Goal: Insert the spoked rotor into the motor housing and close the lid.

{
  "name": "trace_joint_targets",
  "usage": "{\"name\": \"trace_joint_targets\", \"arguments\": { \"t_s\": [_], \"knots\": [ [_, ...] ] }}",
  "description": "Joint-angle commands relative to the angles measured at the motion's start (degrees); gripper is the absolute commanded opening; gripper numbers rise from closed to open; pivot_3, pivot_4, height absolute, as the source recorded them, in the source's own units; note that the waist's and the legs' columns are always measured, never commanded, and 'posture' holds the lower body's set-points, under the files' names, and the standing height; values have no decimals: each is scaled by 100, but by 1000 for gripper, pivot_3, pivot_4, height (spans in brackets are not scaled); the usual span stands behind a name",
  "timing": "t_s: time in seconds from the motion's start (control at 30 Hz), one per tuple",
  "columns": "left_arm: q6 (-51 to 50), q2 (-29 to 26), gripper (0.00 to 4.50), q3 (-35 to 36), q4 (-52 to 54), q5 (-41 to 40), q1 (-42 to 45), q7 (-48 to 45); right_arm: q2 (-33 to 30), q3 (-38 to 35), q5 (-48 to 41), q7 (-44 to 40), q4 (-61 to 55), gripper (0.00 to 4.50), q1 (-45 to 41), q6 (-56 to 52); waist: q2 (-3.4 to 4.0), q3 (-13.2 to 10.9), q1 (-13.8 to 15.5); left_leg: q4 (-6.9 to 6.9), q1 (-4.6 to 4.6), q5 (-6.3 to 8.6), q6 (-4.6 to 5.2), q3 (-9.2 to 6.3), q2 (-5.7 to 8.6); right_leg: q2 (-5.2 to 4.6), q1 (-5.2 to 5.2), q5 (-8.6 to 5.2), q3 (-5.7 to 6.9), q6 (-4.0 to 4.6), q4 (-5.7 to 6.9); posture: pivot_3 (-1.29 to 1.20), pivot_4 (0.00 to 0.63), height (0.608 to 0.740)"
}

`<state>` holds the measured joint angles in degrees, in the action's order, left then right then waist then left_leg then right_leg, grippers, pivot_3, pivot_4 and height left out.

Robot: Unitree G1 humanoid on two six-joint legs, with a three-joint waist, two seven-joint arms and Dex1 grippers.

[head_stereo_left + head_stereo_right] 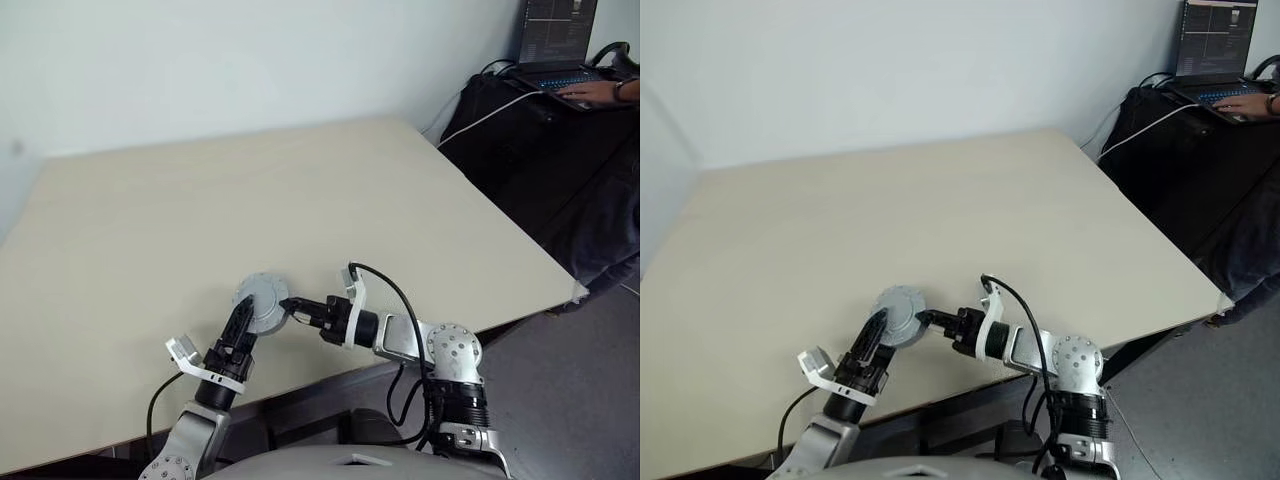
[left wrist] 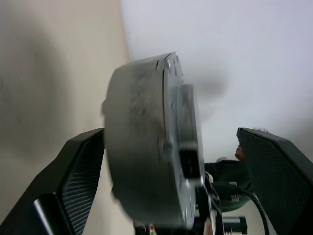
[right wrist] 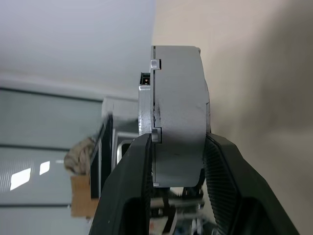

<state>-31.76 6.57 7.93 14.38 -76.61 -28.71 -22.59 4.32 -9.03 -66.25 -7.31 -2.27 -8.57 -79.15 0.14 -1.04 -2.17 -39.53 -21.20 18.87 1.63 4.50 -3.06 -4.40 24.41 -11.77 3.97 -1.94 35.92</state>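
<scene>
Both grippers met over the near edge of the table (image 1: 300, 190), close to the robot. Between them hung the motor housing (image 1: 262, 303), a round grey metal piece shaped like a thick puck, held up in the air with its flat face turned toward the head camera. The right gripper (image 1: 291, 305) had its jaws pressed on the two flat sides of the housing, so it was holding it tight. The left gripper (image 1: 241, 322) had its jaws spread wide, one on each side of the housing, and they did not seem to touch it. From the side, the housing looked like two grey parts pushed together: a thick round body and a thinner plate, the lid (image 3: 145, 105), with small notches along its edge and a little dark slot. A thin line ran between the two parts. No copper coils could be seen, and I could not see the spoked rotor, so it was likely inside already. So the job looked nearly done. What was left, I think, was to make sure the lid sat all the way down and then to put the housing on the table. A laptop (image 1: 560, 45) and a person's hand (image 1: 590, 93) were far off past the far right corner.
</scene>
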Motion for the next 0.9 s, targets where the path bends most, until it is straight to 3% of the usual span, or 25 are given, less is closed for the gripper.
{"name": "trace_joint_targets", "arguments": {
  "t_s": [0.03,0.23,0.6,0.9],
  "knots": [
    [62,466,4134,-250,66,-121,160,-76,170,19,-341,-112,-283,1220,-88,11,0,0,1,-1,0,0,0,0,0,0,0,1,0,-1,0,0,0,740],
    [31,438,2320,-287,86,-161,119,-60,151,16,-360,-81,-272,1218,-94,79,-6,3,3,-3,-1,0,0,-1,0,0,-1,1,0,-3,0,0,0,740],
    [138,372,2226,-365,213,-216,21,37,-35,355,193,-419,-474,1218,-11,773,-9,8,4,-3,0,0,1,0,0,1,-1,2,-2,-3,-1,0,0,740],
    [617,413,2138,-139,126,20,289,300,-327,521,253,-601,-795,4245,63,741,-8,9,5,-7,1,0,1,0,0,2,-3,3,-3,-3,0,0,0,740]
  ]
}}
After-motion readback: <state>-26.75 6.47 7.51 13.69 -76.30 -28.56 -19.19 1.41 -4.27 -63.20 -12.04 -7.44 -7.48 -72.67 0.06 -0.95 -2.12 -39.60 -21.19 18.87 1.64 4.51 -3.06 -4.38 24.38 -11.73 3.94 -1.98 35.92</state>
